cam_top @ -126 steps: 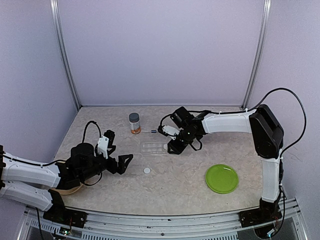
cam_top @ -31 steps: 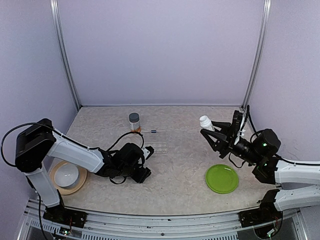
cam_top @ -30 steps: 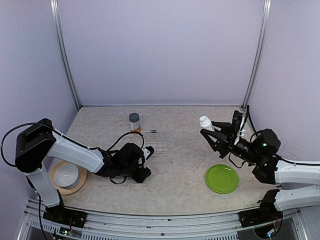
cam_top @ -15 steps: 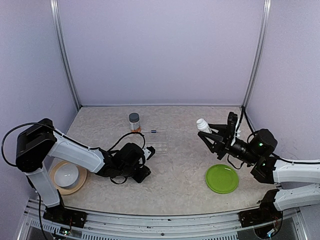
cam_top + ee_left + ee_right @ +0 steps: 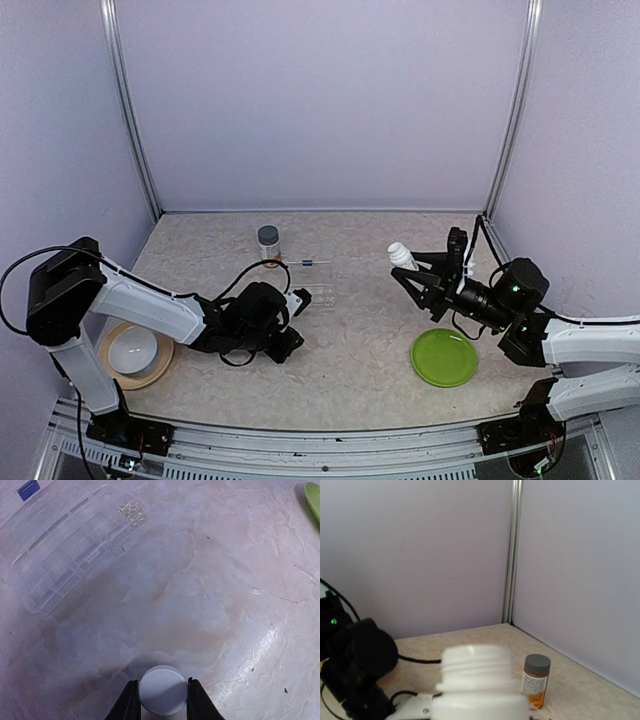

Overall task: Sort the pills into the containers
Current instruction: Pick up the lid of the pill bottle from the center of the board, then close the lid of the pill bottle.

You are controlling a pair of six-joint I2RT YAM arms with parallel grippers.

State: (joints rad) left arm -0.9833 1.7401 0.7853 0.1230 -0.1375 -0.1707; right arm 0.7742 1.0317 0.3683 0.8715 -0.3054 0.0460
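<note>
Left claw (image 5: 163, 694) is low on the table (image 5: 240, 580), with a round cap (image 5: 163, 689) wedged between its fingers. Ahead and to its left lies the compartment box (image 5: 75, 550); far ahead on its right, the flat plate (image 5: 314, 500). Right claw (image 5: 410, 272) rides above the table gripping the vial (image 5: 400, 254). Beyond the vial, slightly right, stands the capped bottle (image 5: 536, 680). The bowl (image 5: 133, 348) sits behind the left claw.

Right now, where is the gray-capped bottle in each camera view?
Top view: gray-capped bottle toward the back, left of centre.
Left wrist view: not in it.
Right wrist view: lower right, upright.
Shared landmark: corner post, in the top and right wrist views.
</note>
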